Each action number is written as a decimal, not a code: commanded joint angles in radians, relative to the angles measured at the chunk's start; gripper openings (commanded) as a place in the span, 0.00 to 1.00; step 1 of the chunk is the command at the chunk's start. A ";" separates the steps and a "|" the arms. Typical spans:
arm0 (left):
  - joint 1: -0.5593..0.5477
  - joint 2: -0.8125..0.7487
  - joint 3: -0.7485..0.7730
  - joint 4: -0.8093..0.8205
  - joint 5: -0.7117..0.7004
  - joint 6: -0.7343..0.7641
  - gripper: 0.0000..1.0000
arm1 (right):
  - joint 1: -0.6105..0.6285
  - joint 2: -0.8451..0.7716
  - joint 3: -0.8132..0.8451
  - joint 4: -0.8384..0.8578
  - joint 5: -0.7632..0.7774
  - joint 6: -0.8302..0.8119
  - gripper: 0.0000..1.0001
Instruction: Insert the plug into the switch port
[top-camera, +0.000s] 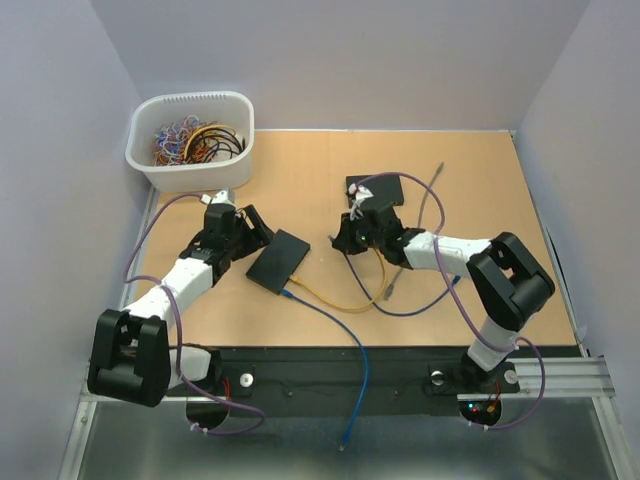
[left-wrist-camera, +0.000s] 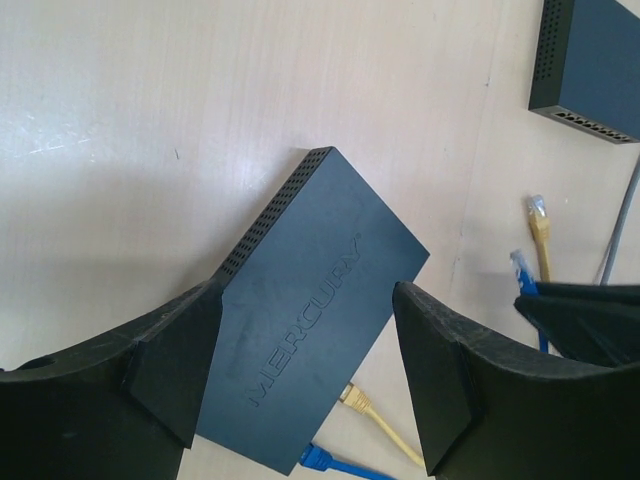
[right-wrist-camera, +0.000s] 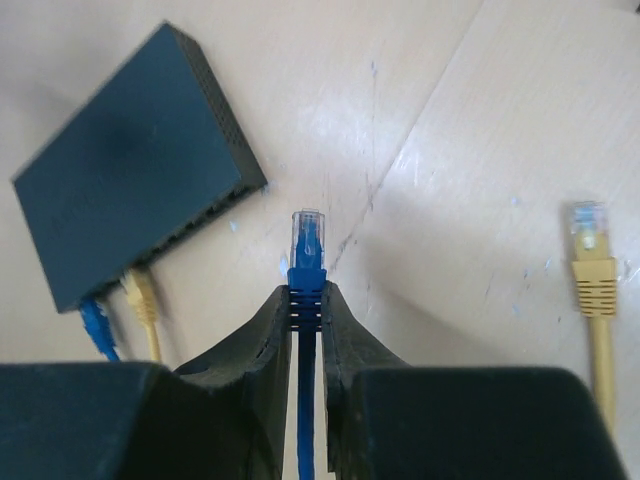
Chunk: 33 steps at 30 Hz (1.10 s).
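A switch (top-camera: 279, 259) lies left of centre on the desk (top-camera: 480, 200), two cables (left-wrist-camera: 358, 402) in its near edge; the left tool (top-camera: 262, 228) is open just left of it, the right tool (right-wrist-camera: 307, 295), gripping a plug (right-wrist-camera: 308, 240), stands to its right. A second switch (top-camera: 375, 188) lies behind; a bin (top-camera: 190, 172) occupies the far-left corner.

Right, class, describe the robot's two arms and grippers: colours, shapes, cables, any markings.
Both the left arm and right arm have white links between bulky black joint housings, each trailed by a loose purple cable. The left gripper and right gripper are matte black with wedge-shaped fingers. No markings are visible.
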 joint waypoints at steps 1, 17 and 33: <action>0.006 0.054 -0.015 0.086 0.036 -0.014 0.80 | 0.087 -0.052 -0.057 0.016 0.130 -0.133 0.00; 0.008 0.216 -0.010 0.191 0.036 -0.017 0.79 | 0.236 -0.012 -0.049 0.045 0.177 -0.193 0.00; 0.008 0.255 -0.045 0.252 0.089 -0.017 0.76 | 0.316 0.094 0.047 0.068 0.189 -0.245 0.01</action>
